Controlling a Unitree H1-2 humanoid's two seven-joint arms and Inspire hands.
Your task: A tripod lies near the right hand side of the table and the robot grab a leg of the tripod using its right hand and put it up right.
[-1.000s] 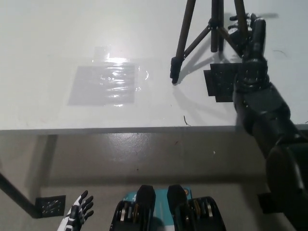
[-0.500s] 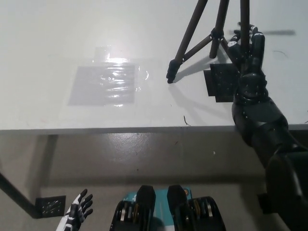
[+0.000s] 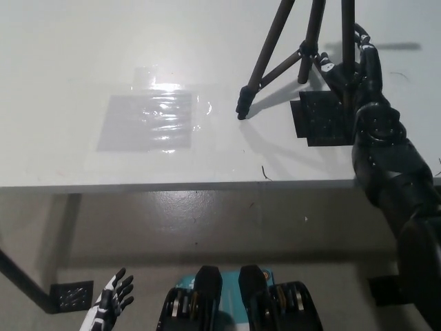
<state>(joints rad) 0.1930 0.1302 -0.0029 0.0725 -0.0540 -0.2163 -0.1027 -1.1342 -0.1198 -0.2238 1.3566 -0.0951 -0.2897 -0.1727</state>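
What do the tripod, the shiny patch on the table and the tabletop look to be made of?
The tripod looks like dark metal tubing with a matte finish, ending in what seems a rubber foot; plastic cannot be ruled out. The shiny patch looks like clear plastic film: it wrinkles and glares. The table seems a smooth white laminate or painted board with a soft sheen.
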